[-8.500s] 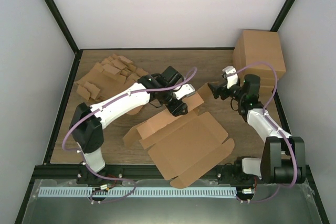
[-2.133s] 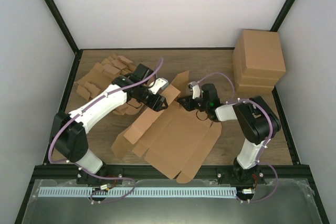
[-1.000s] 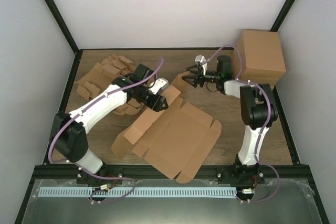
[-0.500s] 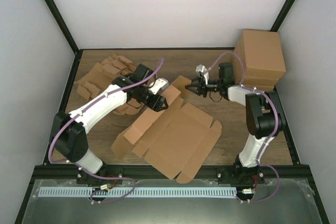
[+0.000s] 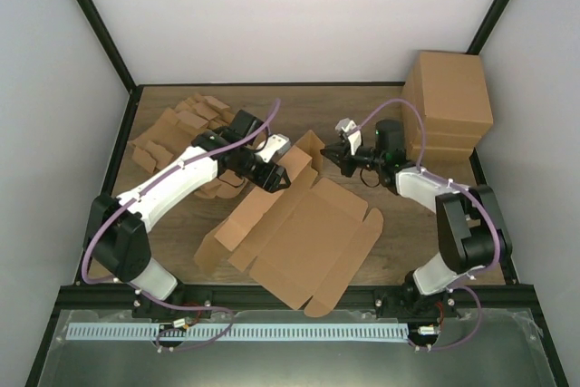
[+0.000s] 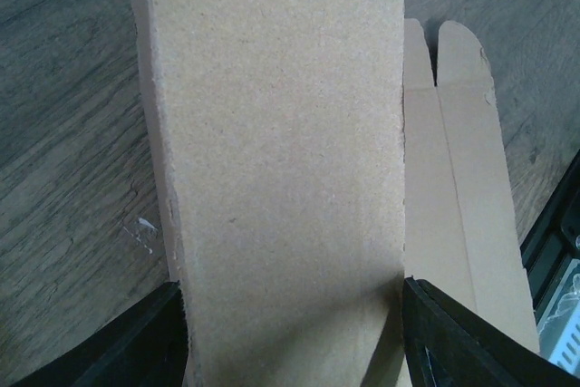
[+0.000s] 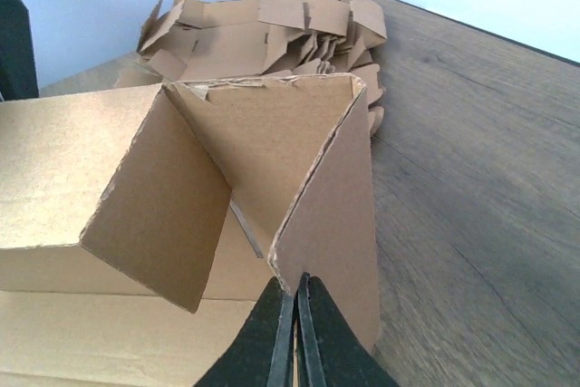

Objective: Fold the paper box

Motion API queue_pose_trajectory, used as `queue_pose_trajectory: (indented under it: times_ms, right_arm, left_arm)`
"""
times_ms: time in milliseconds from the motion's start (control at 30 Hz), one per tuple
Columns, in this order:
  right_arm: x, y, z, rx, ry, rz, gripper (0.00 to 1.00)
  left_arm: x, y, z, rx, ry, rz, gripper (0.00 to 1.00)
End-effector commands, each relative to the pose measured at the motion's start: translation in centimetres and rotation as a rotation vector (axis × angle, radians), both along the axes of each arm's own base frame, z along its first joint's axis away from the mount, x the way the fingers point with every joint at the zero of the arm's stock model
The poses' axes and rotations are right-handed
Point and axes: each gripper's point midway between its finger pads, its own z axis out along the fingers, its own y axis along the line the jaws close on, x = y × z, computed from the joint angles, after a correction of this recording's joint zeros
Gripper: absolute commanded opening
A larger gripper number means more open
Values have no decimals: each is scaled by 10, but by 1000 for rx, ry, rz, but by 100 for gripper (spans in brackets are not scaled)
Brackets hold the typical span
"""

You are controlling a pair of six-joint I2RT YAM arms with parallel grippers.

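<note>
The paper box (image 5: pixel 308 242) lies mostly flat on the table, a brown cardboard blank with its far end raised. My left gripper (image 5: pixel 276 178) holds a raised panel (image 6: pixel 281 133) across its width, a dark finger (image 6: pixel 136 342) against each side edge. In the right wrist view an end flap (image 7: pixel 335 215) stands upright, forming a corner with the side walls. My right gripper (image 7: pixel 296 283) is shut, its tips pressed together at that flap's lower near edge. From above, the right gripper (image 5: pixel 331 153) sits just right of the raised flap (image 5: pixel 308 145).
A ragged heap of cardboard blanks (image 5: pixel 181 129) lies at the back left, also seen behind the box (image 7: pixel 272 33). A tall block of stacked cardboard boxes (image 5: pixel 449 101) stands at the back right. Black frame rails edge the table.
My right gripper has shut and moved nearer and lower, coming against the upright end flap. The left gripper and its panel have moved sideways.
</note>
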Motion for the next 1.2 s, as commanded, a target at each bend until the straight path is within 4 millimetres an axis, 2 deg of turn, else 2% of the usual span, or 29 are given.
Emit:
queue_pose_trajectory:
  times_ms: [0,133,300,533,667,833,1167]
  right_arm:
    - [-4,9,23,31,-10,-82,1]
    - [-8,10,34,51,1,-167,1]
    - [-14,19,33,38,58,-229,1]
    - [-20,14,46,75,100,-290,1]
    - [-22,7,37,70,183,-341,1]
    - [-35,5,31,114,252,-361,1]
    - [-65,15,17,155,309,-381,1]
  left_arm:
    - [-7,-2,3,-27,28,0,64]
    - [-5,-1,4,-24,18,13,64]
    - [-4,-2,7,-33,13,21,64]
    - [-1,-2,8,-34,5,29,64]
    - [-2,-3,9,-40,6,24,64]
    - [-2,-3,3,-30,19,20,64]
    - [-11,-8,-4,-24,48,-7,65]
